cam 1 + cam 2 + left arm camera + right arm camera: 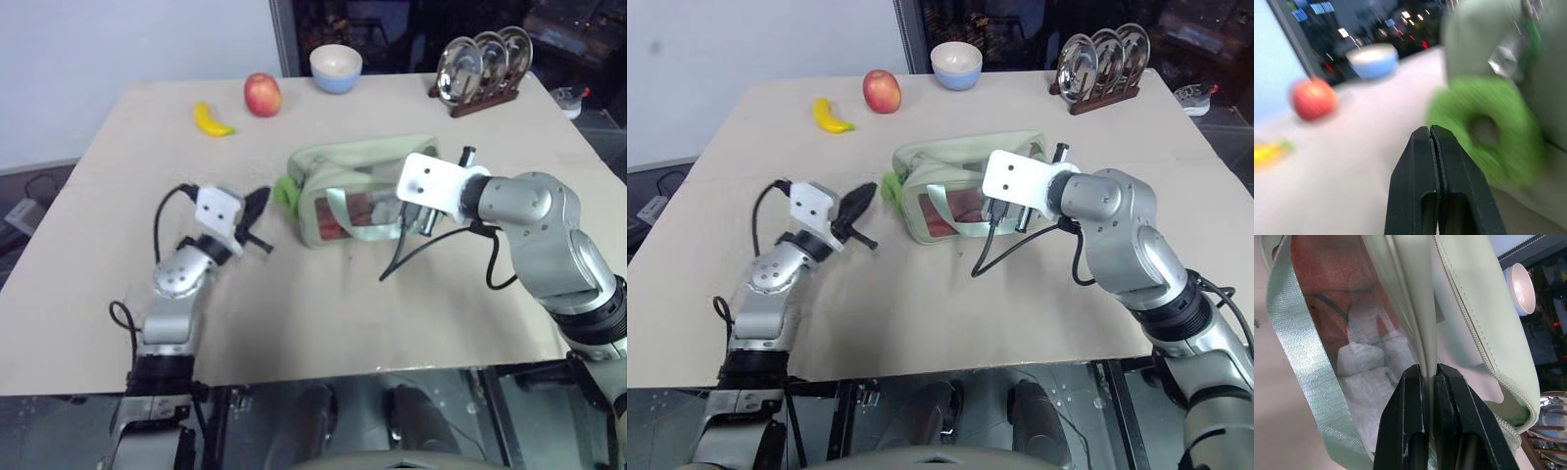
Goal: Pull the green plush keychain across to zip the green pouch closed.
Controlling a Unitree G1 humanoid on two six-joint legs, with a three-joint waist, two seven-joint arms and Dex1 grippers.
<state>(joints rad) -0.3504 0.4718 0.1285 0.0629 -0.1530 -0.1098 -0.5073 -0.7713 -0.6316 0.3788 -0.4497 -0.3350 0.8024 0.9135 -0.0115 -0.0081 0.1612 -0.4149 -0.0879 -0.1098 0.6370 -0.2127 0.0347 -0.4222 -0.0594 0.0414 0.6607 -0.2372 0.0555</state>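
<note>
Sitting near the middle of the surface (323, 323), the green pouch (364, 186) is lying with its clear window facing the robot and its top zipper gaping open along the upper edge. The right hand (1429, 377) is pinching a fold of the pouch's pale fabric edge between closed fingers, steadying the bag from its right end. The green plush keychain (1484, 129) is hanging off the pouch's left end, just beside the left hand (257, 211), whose fingers are pressed fully together on nothing, the tips sitting close to the fuzzy ring but not around it.

The ring is looking soft, light and squashy, so it is likely going to compress and slip unless the fingers are biting through the band itself, one finger through the hole. The pouch is also looking limp and light; it will probably be buckling and sliding if the pull is not being countered by the right hand's hold. To my eye, the left hand is needing to open again before it can take the ring. A banana (212, 120), an apple (262, 94), a bowl (336, 68) and a plate rack (484, 67) are standing well apart at the far edge.
</note>
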